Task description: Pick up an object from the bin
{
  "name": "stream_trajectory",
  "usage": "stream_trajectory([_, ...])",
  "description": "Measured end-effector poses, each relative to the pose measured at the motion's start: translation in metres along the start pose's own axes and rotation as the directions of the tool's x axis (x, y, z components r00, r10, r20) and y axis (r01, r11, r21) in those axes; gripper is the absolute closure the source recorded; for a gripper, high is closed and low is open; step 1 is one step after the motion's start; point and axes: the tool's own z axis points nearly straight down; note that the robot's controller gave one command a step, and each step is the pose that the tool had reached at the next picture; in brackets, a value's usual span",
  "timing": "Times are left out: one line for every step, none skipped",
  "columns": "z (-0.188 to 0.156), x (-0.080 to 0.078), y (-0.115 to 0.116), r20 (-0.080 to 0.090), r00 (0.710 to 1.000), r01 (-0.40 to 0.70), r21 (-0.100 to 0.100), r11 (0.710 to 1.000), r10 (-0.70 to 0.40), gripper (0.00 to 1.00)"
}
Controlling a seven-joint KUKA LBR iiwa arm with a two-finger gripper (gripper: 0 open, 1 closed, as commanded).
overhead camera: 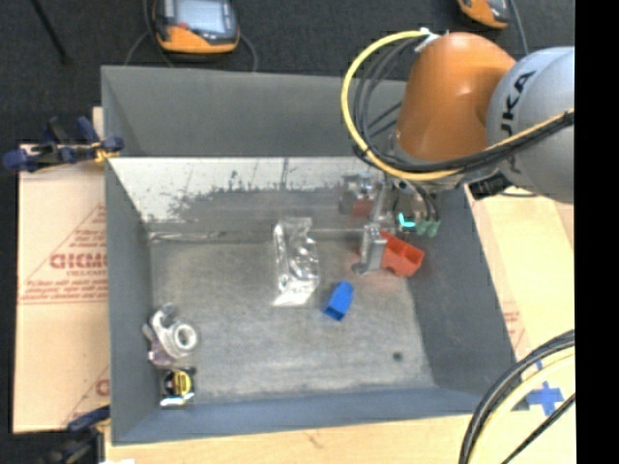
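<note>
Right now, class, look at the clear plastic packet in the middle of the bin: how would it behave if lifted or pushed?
The clear plastic packet looks crumpled and thin, so probably floppy and light. Its glossy highlights suggest a slippery surface. Lying flat, it would likely slide, not roll.

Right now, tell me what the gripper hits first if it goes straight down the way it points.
Probably the bin floor just left of the red block; the gripper hangs close beside that block and might clip its edge. Depth is hard to judge from above.
</note>
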Motion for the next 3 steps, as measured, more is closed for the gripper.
stream_trajectory([0.139,0.017,-0.050,0.002,0.954,0.299,0.003,0.954,-0.299,0.00])
stream_trajectory([0.143,0.055,-0.016,0.002,0.666,0.746,0.003,0.666,-0.746,0.00])
stream_trajectory([0.143,0.021,-0.018,0.004,0.676,0.737,0.007,0.676,-0.737,0.00])
